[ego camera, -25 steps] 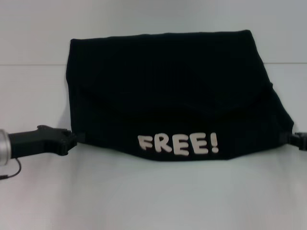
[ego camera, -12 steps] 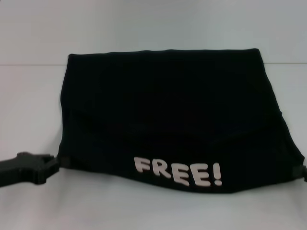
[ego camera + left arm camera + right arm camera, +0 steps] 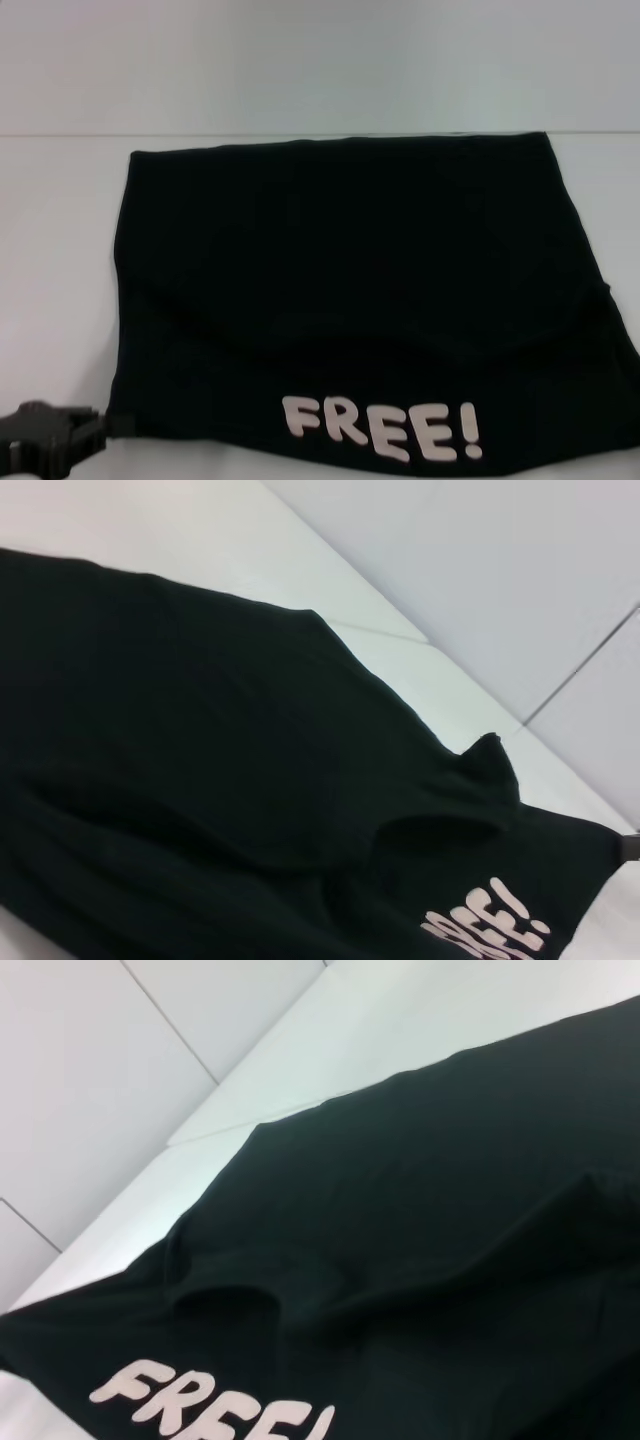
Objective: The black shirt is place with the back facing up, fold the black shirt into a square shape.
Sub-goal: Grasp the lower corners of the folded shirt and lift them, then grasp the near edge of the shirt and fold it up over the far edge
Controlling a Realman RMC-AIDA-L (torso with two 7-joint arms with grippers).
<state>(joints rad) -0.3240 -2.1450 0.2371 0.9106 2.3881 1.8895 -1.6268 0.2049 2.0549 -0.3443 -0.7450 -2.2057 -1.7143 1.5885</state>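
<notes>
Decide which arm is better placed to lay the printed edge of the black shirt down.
Left. The left gripper is clamped on the black shirt at its near corner beside the FREE! print. The right gripper is out of view.

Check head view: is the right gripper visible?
No. Only the left gripper shows, at the black shirt's near left corner; the right side shows just fabric.

The shirt [image 3: 350,280] I hold is plain black all over, with no pattern in the cloth. Near its lower hem sits a cream-white print [image 3: 382,430] in fat rounded letters, "FREE!". My left gripper [image 3: 95,437], at the shirt's lower left corner, is black too. The table [image 3: 60,250] around the shirt is white, and the wall [image 3: 300,60] beyond the shirt is pale grey.
</notes>
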